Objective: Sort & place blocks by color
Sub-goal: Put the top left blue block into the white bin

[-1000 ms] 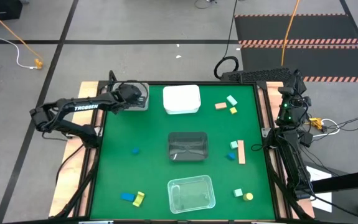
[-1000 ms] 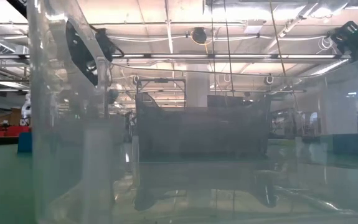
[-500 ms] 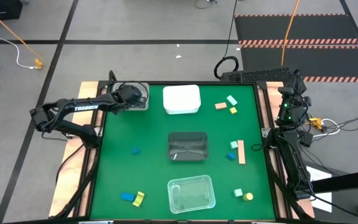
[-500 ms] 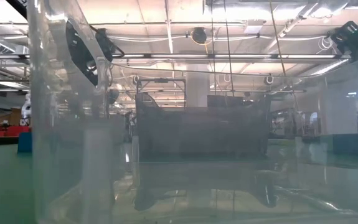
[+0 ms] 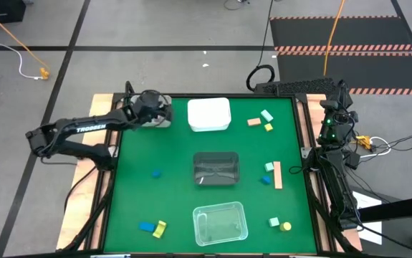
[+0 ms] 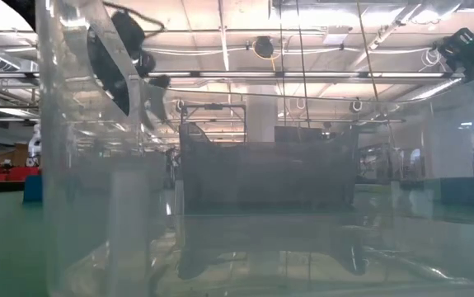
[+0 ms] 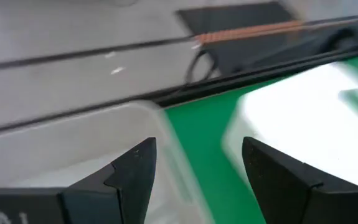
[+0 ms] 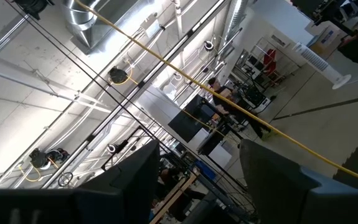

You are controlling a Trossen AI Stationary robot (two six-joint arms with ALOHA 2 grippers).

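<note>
The blocks lie loose on the green table in the high view. A salmon (image 5: 254, 122), a mint (image 5: 266, 115) and a yellow block (image 5: 269, 127) lie far right. A salmon bar (image 5: 277, 175) lies mid right with a mint and a blue piece. One blue block (image 5: 155, 173) lies mid left. A blue (image 5: 146, 226) and a yellow block (image 5: 160, 228) lie near left, a mint and a yellow one (image 5: 286, 226) near right. My left gripper (image 5: 161, 109) (image 7: 197, 168) hangs open over the clear tray (image 5: 164, 120) (image 7: 104, 143) in the far left corner. My right gripper (image 8: 197, 168) is open, parked at the right edge, pointing up.
A white tray (image 5: 209, 115) (image 7: 303, 118) stands at the far middle, a dark clear tray (image 5: 216, 168) at the centre and a clear tray (image 5: 220, 222) at the near edge. The near tray's wall (image 6: 72, 165) fills much of the low view. Open green lies left of centre.
My left gripper has risen and shifted slightly toward the table's far edge above the corner tray, and its arm has stretched out more toward the left. The gap between its fingers has widened. The blocks and trays have stayed in place.
</note>
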